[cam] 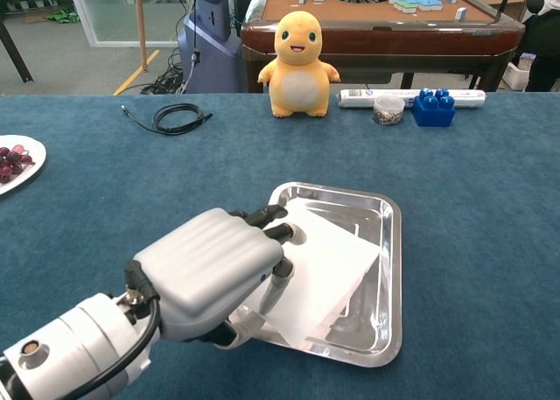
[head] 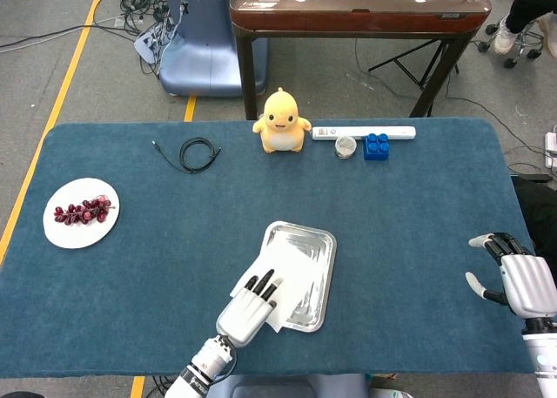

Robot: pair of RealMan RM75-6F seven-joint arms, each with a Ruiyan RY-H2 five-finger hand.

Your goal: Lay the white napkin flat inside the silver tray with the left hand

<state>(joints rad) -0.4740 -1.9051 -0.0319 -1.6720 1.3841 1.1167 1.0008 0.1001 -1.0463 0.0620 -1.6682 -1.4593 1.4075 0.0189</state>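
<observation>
The silver tray (head: 306, 238) (cam: 386, 242) sits near the front middle of the blue table. The white napkin (head: 296, 272) (cam: 337, 260) lies mostly inside it, smooth, and its near-left corner hangs over the tray's left rim. My left hand (head: 246, 311) (cam: 208, 273) is at that corner. Its fingers (cam: 280, 234) rest on top of the napkin and the thumb curls under the edge, so it grips the cloth. My right hand (head: 513, 278) hovers open at the table's right edge, far from the tray, and shows only in the head view.
A yellow plush toy (head: 282, 120) (cam: 300, 63), a white strip (head: 392, 132), a small jar (head: 345, 145) and a blue block (head: 376, 145) line the far edge. A black cable (head: 198, 154) lies far left of centre. A white plate of grapes (head: 81, 212) sits at the left.
</observation>
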